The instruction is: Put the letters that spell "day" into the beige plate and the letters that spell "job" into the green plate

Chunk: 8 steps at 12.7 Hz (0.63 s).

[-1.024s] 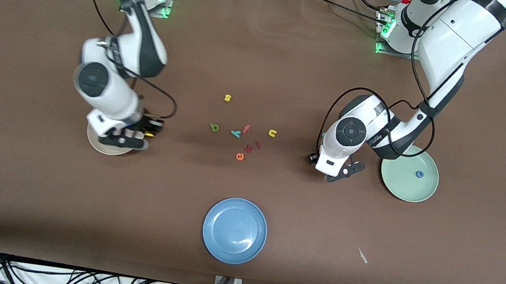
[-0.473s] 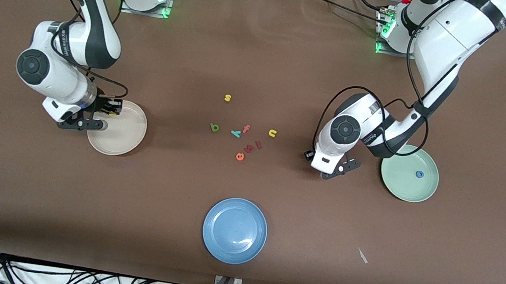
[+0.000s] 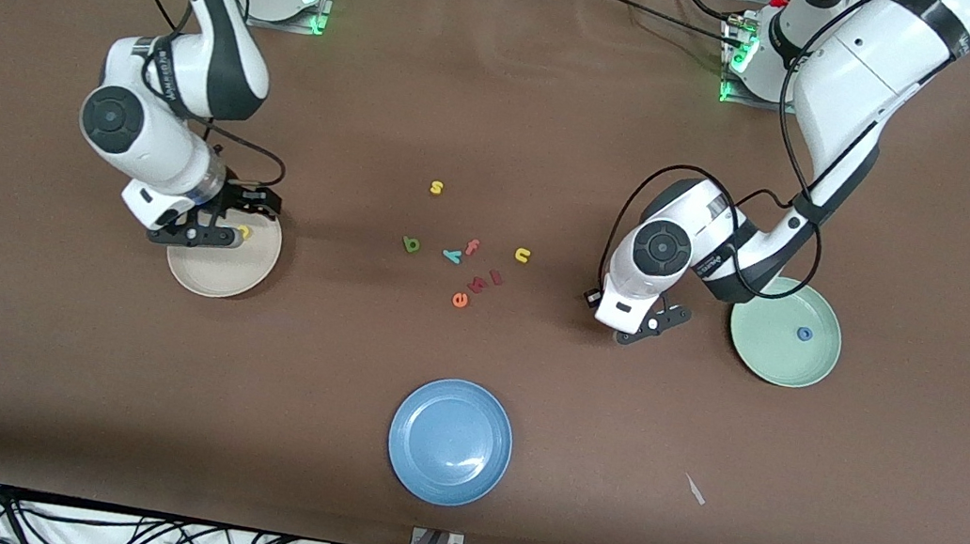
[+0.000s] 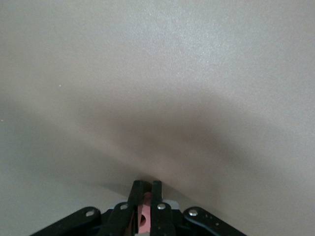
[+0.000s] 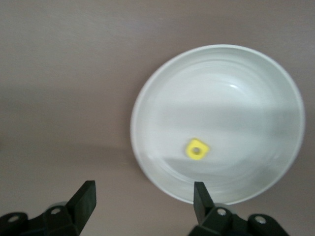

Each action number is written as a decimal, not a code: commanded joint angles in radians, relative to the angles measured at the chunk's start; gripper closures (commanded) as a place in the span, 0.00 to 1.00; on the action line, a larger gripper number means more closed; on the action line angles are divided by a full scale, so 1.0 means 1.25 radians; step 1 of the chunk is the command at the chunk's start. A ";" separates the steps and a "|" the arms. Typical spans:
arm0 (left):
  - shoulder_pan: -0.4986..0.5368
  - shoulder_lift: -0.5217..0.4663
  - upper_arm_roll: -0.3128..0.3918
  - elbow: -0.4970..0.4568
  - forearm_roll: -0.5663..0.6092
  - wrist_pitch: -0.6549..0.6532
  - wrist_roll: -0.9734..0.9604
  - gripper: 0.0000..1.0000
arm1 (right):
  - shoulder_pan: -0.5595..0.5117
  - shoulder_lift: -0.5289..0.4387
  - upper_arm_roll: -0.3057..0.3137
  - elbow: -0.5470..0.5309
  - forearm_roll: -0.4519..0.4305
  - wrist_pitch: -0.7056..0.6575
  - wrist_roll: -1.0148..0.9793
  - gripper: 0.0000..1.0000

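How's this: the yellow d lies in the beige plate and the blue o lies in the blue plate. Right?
Not quite. The o lies in the green plate, not the blue plate; the front view shows it. The d does lie in the beige plate.

Three plates (image 3: 445, 485), eleven letters (image 3: 460, 300).

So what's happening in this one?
Two arms are sorting foam letters into plates. The right gripper is open at the rim of the beige plate, where the yellow "d" now lies. The left gripper is shut on a salmon-red letter, low at the table beside the green plate, which holds the blue "o". Other letters, including the dark green "b" and teal "y", remain mid-table.
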 commanded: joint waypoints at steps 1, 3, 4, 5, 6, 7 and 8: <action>-0.002 -0.003 0.001 0.006 -0.006 -0.012 0.005 1.00 | 0.045 0.008 0.044 0.004 0.002 0.036 0.156 0.10; -0.002 -0.004 0.001 0.006 -0.006 -0.012 0.007 1.00 | 0.113 0.043 0.044 0.017 0.002 0.089 0.269 0.10; 0.001 -0.008 0.001 0.007 -0.006 -0.013 0.019 1.00 | 0.145 0.066 0.044 0.027 0.002 0.122 0.328 0.10; 0.010 -0.022 -0.001 0.016 -0.006 -0.020 0.029 1.00 | 0.188 0.099 0.043 0.047 -0.004 0.146 0.373 0.10; 0.021 -0.046 -0.006 0.025 -0.007 -0.066 0.054 1.00 | 0.214 0.131 0.043 0.063 -0.015 0.173 0.417 0.09; 0.037 -0.072 -0.011 0.050 -0.025 -0.121 0.102 1.00 | 0.247 0.160 0.040 0.067 -0.026 0.205 0.438 0.09; 0.064 -0.093 -0.018 0.074 -0.070 -0.174 0.174 1.00 | 0.263 0.186 0.039 0.067 -0.034 0.243 0.464 0.09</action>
